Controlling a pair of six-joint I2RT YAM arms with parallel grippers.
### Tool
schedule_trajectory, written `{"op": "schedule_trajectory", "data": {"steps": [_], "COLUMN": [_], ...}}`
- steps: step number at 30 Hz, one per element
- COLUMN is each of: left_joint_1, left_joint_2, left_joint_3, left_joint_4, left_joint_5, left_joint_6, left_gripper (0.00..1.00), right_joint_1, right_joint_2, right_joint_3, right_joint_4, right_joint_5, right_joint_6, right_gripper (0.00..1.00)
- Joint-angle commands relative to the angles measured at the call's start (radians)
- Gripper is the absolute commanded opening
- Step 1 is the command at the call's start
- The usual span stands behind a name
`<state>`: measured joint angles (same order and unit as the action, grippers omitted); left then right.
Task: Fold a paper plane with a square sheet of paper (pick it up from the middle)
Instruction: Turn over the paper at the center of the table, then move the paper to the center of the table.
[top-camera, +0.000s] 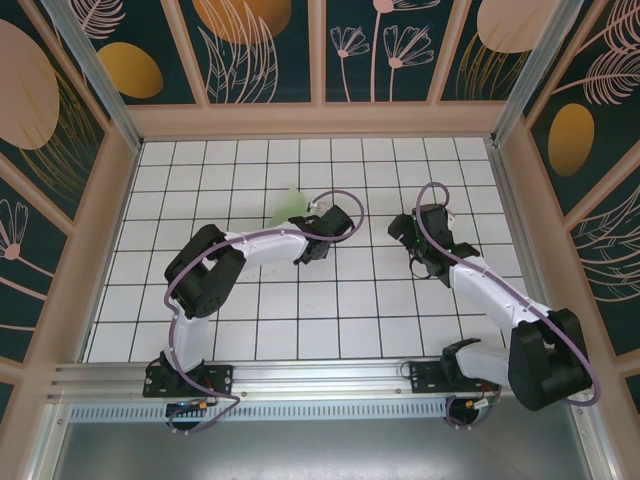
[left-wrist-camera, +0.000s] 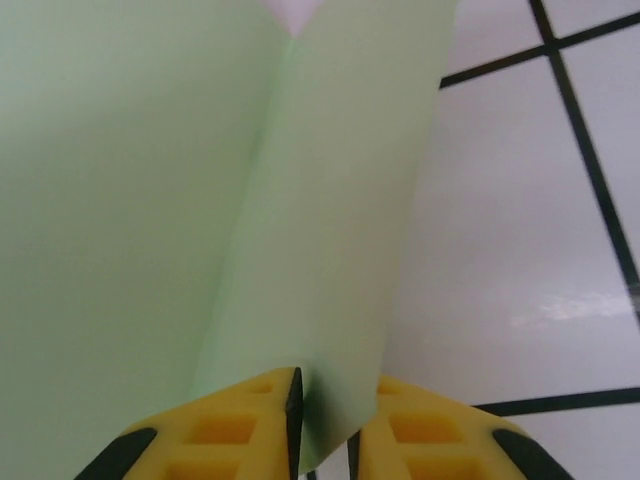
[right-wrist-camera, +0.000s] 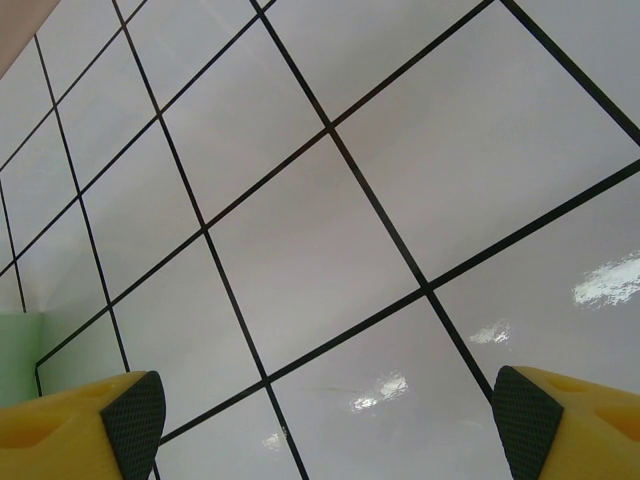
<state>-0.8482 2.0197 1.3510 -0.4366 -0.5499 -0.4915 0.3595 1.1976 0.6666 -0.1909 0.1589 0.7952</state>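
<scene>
1. White grid-tiled table (top-camera: 250, 330) is boxed in by wooden framing and dark teal floral wall panels (top-camera: 260, 50); the arm bases are bolted at the bottom edge of the top view.
2. Left gripper (top-camera: 312, 232) is seen just left of the frame centre in the top view, with its arm bent in from the lower left.
3. Folded green paper (top-camera: 290, 205) is seen just up and left of that gripper, as a pale wedge raised off the tiles.
4. In the left wrist view, the folded green paper (left-wrist-camera: 150, 220) covers the left and centre of the frame. One crease runs from the top centre down to the left gripper (left-wrist-camera: 325, 440).
5. The yellow fingers (left-wrist-camera: 220, 435) are set narrow, with the paper's lower edge lying in the slot between the black pads. Whether the pads actually pinch it cannot be told.
6. Right gripper (top-camera: 408, 240) is seen right of centre in the top view, apart from the left gripper and with bare tiles between them.
7. In the right wrist view, the right gripper (right-wrist-camera: 330, 420) is spread wide, with its fingers (right-wrist-camera: 135, 410) at the two lower corners. Nothing is held, and bare tiles are seen between them.
8. A sliver of the folded green paper (right-wrist-camera: 15, 350) is visible at the left edge of the right wrist view.
</scene>
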Motion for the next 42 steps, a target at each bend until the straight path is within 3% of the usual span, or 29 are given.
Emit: {"op": "schedule_trajectory", "data": {"steps": [1, 8, 15, 21, 27, 29, 35, 42], "left_joint_1": [0.006, 0.008, 0.109, 0.269, 0.394, 0.426, 0.472, 0.480], "left_joint_2": [-0.008, -0.240, -0.450, -0.548, -0.626, -0.650, -0.730, -0.720], "left_joint_3": [-0.018, -0.073, -0.193, -0.369, -0.546, -0.586, -0.659, -0.665], "left_joint_4": [0.043, 0.180, 0.310, 0.356, 0.395, 0.399, 0.415, 0.425], "left_joint_5": [0.104, 0.454, 0.616, 0.563, 0.530, 0.529, 0.535, 0.552], "left_joint_6": [-0.009, -0.042, -0.123, -0.203, -0.243, -0.245, -0.244, -0.238], "left_gripper": [0.28, 0.51, 0.70, 0.76, 0.92, 0.98, 0.98, 0.99], "right_joint_1": [-0.009, -0.010, 0.026, 0.181, 0.332, 0.354, 0.381, 0.383], "right_joint_2": [-0.019, -0.009, 0.064, 0.287, 0.590, 0.677, 0.858, 0.920], "right_joint_3": [0.028, 0.082, 0.137, 0.308, 0.535, 0.604, 0.746, 0.765], "right_joint_4": [-0.028, -0.042, 0.039, 0.069, 0.106, 0.112, 0.084, -0.004], "right_joint_5": [-0.002, -0.023, -0.189, -0.211, -0.282, -0.312, -0.382, -0.407], "right_joint_6": [0.001, -0.034, -0.118, -0.137, -0.121, -0.107, -0.103, -0.225], "right_gripper": [0.87, 0.87, 0.86, 0.82, 0.73, 0.71, 0.68, 0.67]}}
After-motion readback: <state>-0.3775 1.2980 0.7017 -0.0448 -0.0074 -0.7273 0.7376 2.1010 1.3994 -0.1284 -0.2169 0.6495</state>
